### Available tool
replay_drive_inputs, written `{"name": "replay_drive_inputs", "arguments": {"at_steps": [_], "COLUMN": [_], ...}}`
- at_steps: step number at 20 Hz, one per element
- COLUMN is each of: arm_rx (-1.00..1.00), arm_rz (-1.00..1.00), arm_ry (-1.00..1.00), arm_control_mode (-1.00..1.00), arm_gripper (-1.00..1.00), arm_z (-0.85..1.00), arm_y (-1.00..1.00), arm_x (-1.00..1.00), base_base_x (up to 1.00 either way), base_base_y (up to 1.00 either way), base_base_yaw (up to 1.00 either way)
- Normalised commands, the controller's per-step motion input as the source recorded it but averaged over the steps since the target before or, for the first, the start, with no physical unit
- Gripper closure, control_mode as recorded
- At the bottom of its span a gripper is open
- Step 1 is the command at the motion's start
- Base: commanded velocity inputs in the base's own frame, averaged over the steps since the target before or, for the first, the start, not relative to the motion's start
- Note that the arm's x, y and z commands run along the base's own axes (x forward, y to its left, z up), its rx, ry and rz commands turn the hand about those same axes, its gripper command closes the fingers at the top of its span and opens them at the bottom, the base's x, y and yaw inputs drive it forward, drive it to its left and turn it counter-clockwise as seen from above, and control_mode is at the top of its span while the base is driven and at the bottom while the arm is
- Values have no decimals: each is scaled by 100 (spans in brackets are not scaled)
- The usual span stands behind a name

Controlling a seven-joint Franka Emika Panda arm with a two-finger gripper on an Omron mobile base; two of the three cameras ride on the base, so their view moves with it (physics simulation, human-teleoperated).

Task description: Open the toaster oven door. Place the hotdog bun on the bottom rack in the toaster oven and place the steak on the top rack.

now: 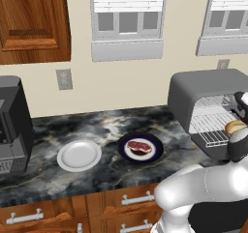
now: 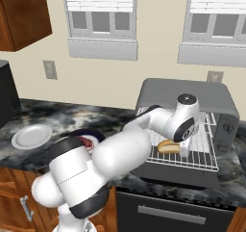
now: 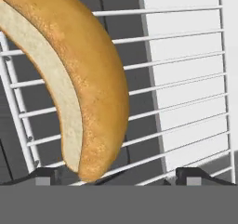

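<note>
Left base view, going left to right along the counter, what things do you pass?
Black appliance → white plate → steak on its dark plate → toaster oven → hotdog bun on the pulled-out bottom rack.

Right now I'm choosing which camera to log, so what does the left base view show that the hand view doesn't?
Left base view alone: the steak on a dark plate, a white plate beside it, and the toaster oven from outside. Hand view alone: the fingertips wide apart under the bun's end. Both: the hotdog bun over the wire bottom rack.
</note>
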Motion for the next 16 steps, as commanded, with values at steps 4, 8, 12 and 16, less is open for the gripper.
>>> {"name": "replay_drive_inputs", "arguments": {"at_steps": [4,8,12,16], "arm_rx": [2,1,6,11], "arm_rz": [-14,-32,-57,-79], "arm_ry": [0,0,0,0], "arm_control_mode": [-100,-100,-100,-100], "arm_gripper": [-100,-100,-100,-100], "arm_z": [62,49,21,16], "arm_y": [-3,-2,9,0], "arm_x": [-35,-43,-38,-45], "base_base_x": [0,0,0,0], "base_base_y": [0,0,0,0], "base_base_yaw": [0,0,0,0]}}
